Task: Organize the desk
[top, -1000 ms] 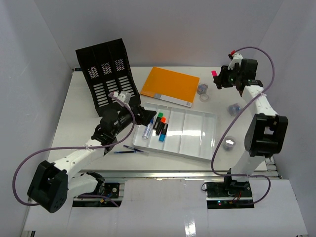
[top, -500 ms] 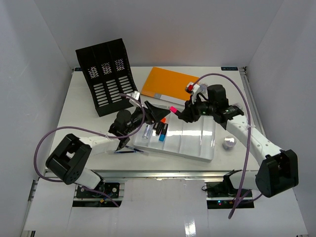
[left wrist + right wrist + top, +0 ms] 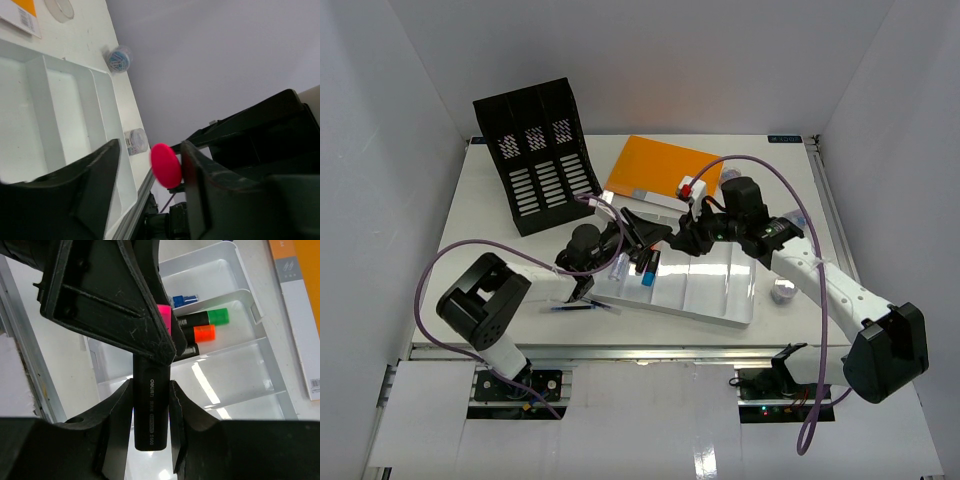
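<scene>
Clutter noted at the near edge: a slim blue pen lies loose on the large white flat table, which carries everything in view. Just beyond sits the white compartmented plastic tray. Its left bay holds a green-capped highlighter and an orange-capped highlighter, so markers are evidently being gathered there. Above that bay the right tool pinches the barrel of a black highlighter. The left tool stands spread either side of its pink cap, with a gap showing on one side. This is judged a hand-over with the second grip not yet taken. Farther back lie the flat orange folder and the black slotted file rack, probably awaiting sorting.
</scene>
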`<state>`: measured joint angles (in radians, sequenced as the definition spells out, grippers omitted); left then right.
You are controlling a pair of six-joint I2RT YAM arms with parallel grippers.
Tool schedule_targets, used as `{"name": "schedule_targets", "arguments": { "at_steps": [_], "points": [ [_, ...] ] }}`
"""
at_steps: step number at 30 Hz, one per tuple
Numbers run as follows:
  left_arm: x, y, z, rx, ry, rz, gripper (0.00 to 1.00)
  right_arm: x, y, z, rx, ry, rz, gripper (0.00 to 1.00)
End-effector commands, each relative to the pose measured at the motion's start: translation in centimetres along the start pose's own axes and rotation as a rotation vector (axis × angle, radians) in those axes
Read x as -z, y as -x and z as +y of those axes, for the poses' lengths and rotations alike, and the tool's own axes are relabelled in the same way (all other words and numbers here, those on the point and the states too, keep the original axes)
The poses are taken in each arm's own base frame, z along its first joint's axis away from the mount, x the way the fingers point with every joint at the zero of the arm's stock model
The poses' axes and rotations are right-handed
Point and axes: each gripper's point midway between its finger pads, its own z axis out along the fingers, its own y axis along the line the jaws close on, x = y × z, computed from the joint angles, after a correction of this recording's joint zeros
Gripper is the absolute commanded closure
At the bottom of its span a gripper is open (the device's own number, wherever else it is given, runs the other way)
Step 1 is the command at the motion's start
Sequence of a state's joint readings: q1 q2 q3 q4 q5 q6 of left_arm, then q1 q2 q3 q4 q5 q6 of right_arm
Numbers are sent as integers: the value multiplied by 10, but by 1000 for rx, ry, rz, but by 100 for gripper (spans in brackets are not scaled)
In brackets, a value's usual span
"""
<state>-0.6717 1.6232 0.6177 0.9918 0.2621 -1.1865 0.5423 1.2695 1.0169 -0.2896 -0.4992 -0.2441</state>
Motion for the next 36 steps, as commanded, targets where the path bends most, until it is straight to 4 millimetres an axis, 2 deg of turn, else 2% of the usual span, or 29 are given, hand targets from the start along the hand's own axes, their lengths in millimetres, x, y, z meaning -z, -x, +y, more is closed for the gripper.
{"name": "schedule_targets", "arguments": {
  "at_steps": [1,6,13,16,18,20,24,30,32,34,36],
  "points": [
    [-8,9,-27,24,-83,-27,44,8,25,0,79,-27,-56,92],
    [-7,6,-26,32,-89,-9,59,7,23,-4,98,-61,-49,91],
    [-4,1,-25,46,-94,6,70,3,20,-17,134,-134,-25,87],
    [-4,1,-26,45,-98,12,80,-2,18,-17,133,-127,-11,82],
    [-5,0,-26,26,-90,22,84,-4,17,-16,141,-113,0,63],
    [-5,-2,-22,-14,-64,36,86,-6,15,-14,157,-93,15,49],
    [0,-2,-2,-104,28,62,91,-3,8,-11,198,-78,38,28],
    [20,26,33,-202,165,81,94,14,-3,-3,311,-44,54,5],
    [29,48,48,-264,254,82,95,26,-6,3,369,-14,40,3],
    [33,63,50,-331,295,77,95,35,-5,2,395,-25,23,3],
    [37,85,54,-418,409,118,96,43,-10,-4,392,-48,15,3]
  ]
}}
